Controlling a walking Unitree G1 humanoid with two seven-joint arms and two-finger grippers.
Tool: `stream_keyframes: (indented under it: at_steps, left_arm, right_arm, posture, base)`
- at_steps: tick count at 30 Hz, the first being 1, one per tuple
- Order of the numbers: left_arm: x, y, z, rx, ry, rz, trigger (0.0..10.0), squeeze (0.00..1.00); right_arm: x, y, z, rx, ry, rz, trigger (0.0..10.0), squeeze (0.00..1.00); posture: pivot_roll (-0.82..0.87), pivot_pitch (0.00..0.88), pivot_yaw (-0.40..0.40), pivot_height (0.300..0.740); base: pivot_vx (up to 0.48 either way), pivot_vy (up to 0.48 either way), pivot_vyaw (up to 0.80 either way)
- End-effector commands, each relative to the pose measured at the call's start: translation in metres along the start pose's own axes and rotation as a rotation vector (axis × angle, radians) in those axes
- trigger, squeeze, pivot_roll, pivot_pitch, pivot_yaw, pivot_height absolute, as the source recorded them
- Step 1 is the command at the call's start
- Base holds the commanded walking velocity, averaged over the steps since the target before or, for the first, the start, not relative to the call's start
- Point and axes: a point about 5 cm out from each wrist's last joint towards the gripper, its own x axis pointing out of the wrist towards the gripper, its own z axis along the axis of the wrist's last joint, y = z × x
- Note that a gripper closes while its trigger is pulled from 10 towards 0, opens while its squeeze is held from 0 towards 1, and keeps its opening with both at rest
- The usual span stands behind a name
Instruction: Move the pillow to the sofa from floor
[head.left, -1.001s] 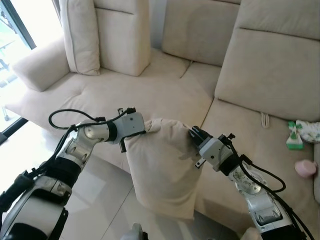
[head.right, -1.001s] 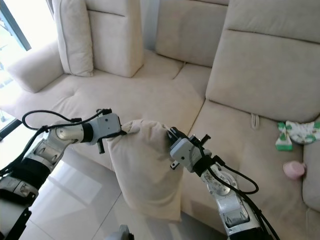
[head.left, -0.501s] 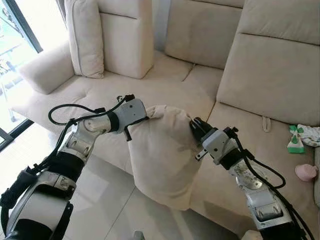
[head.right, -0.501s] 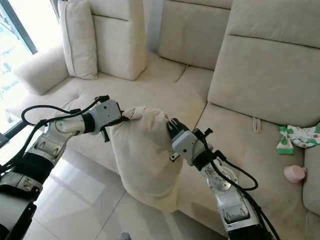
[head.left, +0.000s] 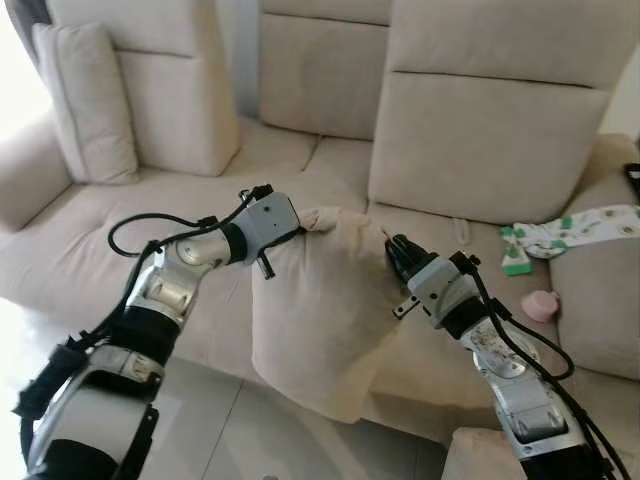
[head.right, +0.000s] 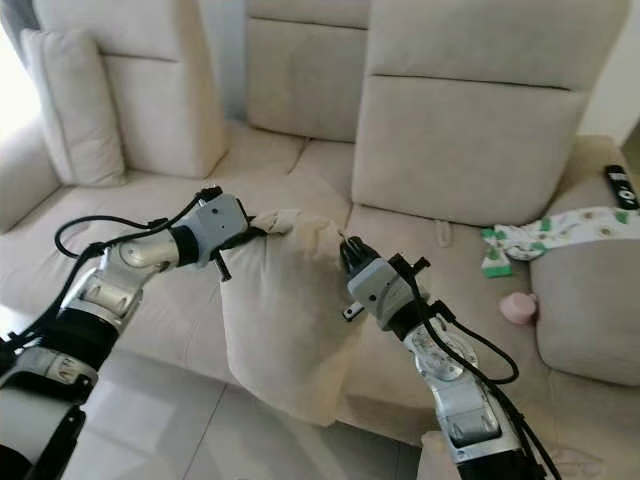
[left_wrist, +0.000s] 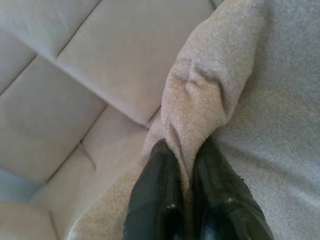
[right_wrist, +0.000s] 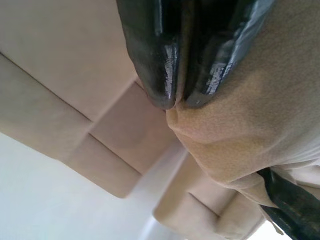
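Note:
A beige pillow (head.left: 325, 310) hangs between my two arms in front of the cream sofa (head.left: 330, 170), its lower end down by the seat front. My left gripper (head.left: 303, 222) is shut on the pillow's upper left corner; the left wrist view shows both black fingers (left_wrist: 160, 195) pinching a fold of the fabric (left_wrist: 200, 100). My right gripper (head.left: 392, 250) is shut on the upper right corner, and its fingertips (right_wrist: 160, 75) clamp the cloth (right_wrist: 235, 130) in the right wrist view.
A loose cushion (head.left: 85, 105) leans at the sofa's left end. On the right seat lie a white-and-green cloth (head.left: 570, 225), a small green-and-white pack (head.left: 515, 262) and a pink object (head.left: 540, 303). A black remote (head.right: 620, 185) rests far right. Tiled floor (head.left: 200, 430) lies below.
The view has swung to the right along the sofa. Both grippers stay shut on the pillow, which is now held further right, in front of the middle seats.

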Motion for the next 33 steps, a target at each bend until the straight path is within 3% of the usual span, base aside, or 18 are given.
stream_keyframes:
  at_steps: [1, 13, 20, 29, 33]
  left_arm:
    - [0.002, 0.008, 0.016, 0.010, -0.080, 0.039, 10.0, 0.00]
    - [0.007, -0.001, 0.018, -0.044, -0.107, 0.020, 10.0, 0.00]
    - [0.008, -0.005, 0.019, -0.042, -0.111, 0.004, 10.0, 0.00]
    - [0.009, -0.008, 0.020, -0.026, -0.117, -0.013, 10.0, 0.00]
    - [0.009, -0.008, 0.019, -0.021, -0.111, -0.013, 10.0, 0.00]
  right_arm:
    - [0.005, 0.003, 0.010, 0.000, -0.045, 0.002, 10.0, 0.00]
    - [0.006, 0.004, 0.011, 0.016, -0.051, -0.010, 10.0, 0.00]
    - [0.006, 0.005, 0.012, 0.020, -0.050, -0.008, 10.0, 0.00]
    - [0.007, 0.006, 0.012, 0.025, -0.048, -0.012, 10.0, 0.00]
    - [0.006, 0.006, 0.011, 0.027, -0.046, -0.015, 10.0, 0.00]
  posture:
    - [0.00, 0.000, 0.050, 0.740]
    - [0.01, 0.000, 0.051, 0.740]
    - [0.01, 0.000, 0.052, 0.740]
    - [0.01, 0.000, 0.053, 0.740]
    - [0.01, 0.000, 0.054, 0.740]
  base:
    - [0.000, 0.000, 0.00]
    - [0.000, 0.040, 0.00]
    - [0.000, 0.480, 0.00]
    - [0.000, 0.000, 0.00]
    - [0.000, 0.000, -0.66]
